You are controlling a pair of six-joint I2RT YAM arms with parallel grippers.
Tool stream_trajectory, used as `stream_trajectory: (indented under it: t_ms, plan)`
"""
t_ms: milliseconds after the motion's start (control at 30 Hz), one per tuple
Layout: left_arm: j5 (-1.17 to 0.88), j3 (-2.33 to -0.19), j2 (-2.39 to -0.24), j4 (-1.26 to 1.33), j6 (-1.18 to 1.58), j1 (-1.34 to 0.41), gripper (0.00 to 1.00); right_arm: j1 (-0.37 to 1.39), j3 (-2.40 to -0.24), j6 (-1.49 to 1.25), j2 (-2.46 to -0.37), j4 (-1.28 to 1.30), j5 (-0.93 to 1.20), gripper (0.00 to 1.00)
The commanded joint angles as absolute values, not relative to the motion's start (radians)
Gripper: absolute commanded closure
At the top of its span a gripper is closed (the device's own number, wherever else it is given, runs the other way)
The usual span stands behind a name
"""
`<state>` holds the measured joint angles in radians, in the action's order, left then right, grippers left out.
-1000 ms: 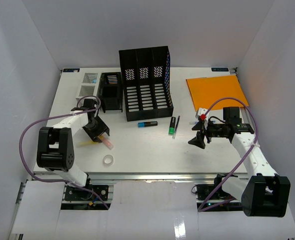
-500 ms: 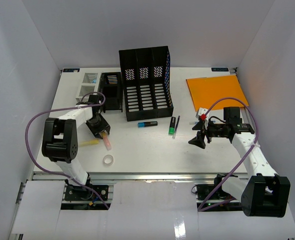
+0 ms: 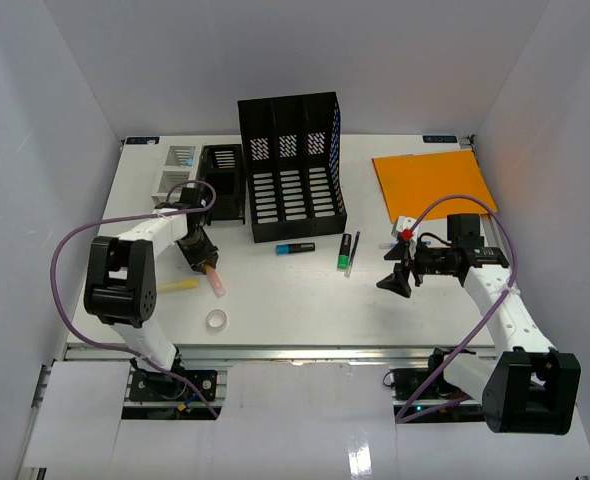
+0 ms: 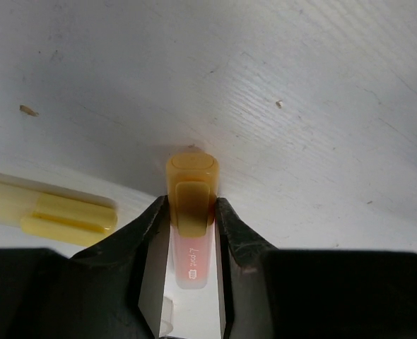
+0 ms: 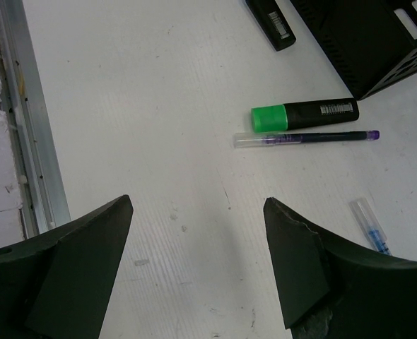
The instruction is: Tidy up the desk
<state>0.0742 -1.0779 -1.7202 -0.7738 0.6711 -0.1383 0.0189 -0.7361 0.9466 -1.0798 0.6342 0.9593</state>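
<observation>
A: L tool (image 4: 191,215)?
B: Clenched on pink highlighter (image 4: 192,185), near-left of worktop (image 3: 305,300).
A: R tool (image 5: 194,233)?
B: Released, empty, hovering right side; green highlighter (image 5: 304,115) to its left.
A: Worktop?
B: Betw. grey walls (image 3: 35,150), rail (image 3: 305,350) along near edge.

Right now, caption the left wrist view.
Left gripper pinches a pink highlighter lying on the desk, yellow highlighter nearby.

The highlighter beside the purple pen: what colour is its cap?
Green; the cap shows best in the right wrist view.
</observation>
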Motion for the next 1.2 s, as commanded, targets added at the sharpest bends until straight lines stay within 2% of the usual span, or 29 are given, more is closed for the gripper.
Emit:
stream_trajectory:
  t_ms: [0, 200, 333, 600, 867, 1167]
  plan:
    - [0.083, -1.123, -1.551, -0.725, 0.572, -0.147, 0.98, 0.012, -0.730, 0.957, -1.063, 0.649, 1.001, 0.18]
    - [0.060, -1.190, -1.322, -0.565, 0.375, -0.147, 1.00, 0.012, -0.733, 0.960, -1.069, 0.653, 1.009, 0.18]
    - [0.120, -1.235, -1.285, -0.372, 0.311, -0.147, 1.00, 0.011, -0.733, 0.963, -1.071, 0.657, 1.009, 0.18]
    - [0.273, -1.293, -1.484, 0.189, 0.113, -0.133, 1.00, 0.012, -0.733, 0.967, -1.070, 0.655, 1.008, 0.18]
    - [0.210, -1.405, -1.748, 0.441, 0.028, -0.050, 0.97, 0.012, -0.733, 0.971, -1.066, 0.657, 1.010, 0.18]
    - [0.171, -1.549, -1.939, 0.447, -0.025, -0.002, 0.93, 0.011, -0.739, 0.971, -1.076, 0.660, 1.018, 0.18]
